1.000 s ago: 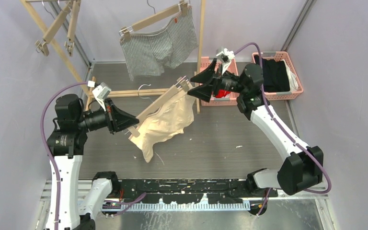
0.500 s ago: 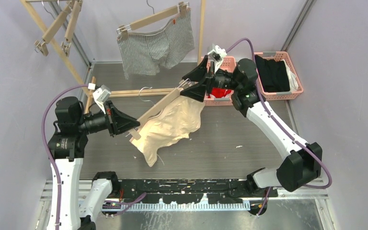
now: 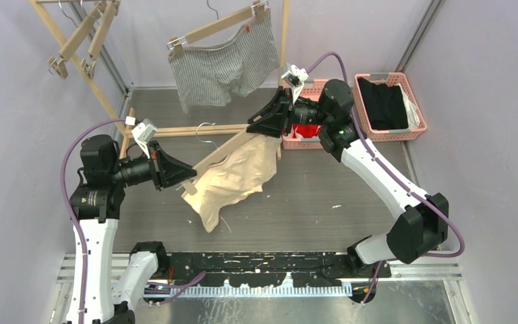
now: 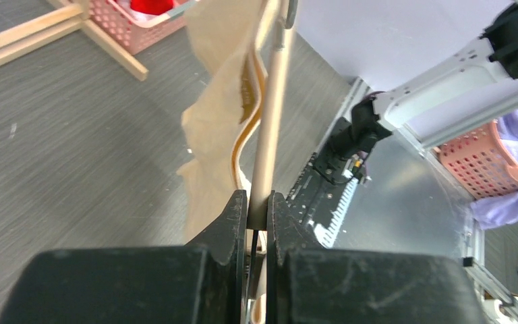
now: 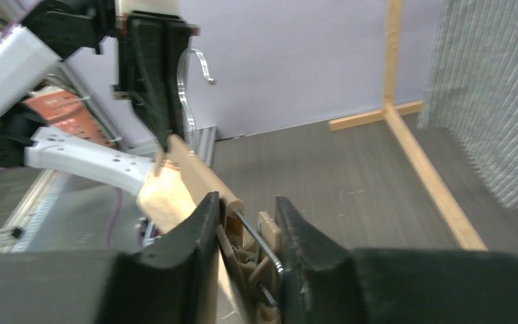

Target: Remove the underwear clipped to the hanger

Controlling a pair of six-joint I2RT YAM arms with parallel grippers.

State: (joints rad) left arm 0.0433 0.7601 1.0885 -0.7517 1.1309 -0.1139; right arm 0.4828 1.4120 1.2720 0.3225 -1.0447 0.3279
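Observation:
A wooden hanger [image 3: 224,156] slants across the middle of the table, with the beige underwear [image 3: 235,179] hanging from it. My left gripper [image 3: 190,181] is shut on the hanger's lower left end; in the left wrist view the hanger bar [image 4: 274,101] runs out from between the shut fingers [image 4: 237,216]. My right gripper [image 3: 261,126] is closing on the clip [image 5: 268,237] at the hanger's upper right end. The grey-and-white striped underwear [image 3: 219,64] hangs clipped to a second hanger [image 3: 216,25] at the back. Part of the red underwear [image 4: 152,5] lies in a pink basket [image 3: 298,140].
A second pink basket [image 3: 415,131] at the back right holds black clothing [image 3: 386,104]. The wooden rack's upright post [image 3: 284,40] and floor bar [image 3: 175,130] stand behind the hanger. Empty wooden hangers [image 3: 74,40] hang at the back left.
My right gripper, open and just right of the hanger's end a second ago, has moved left onto that end and is closing on its clip. The left gripper has held still.

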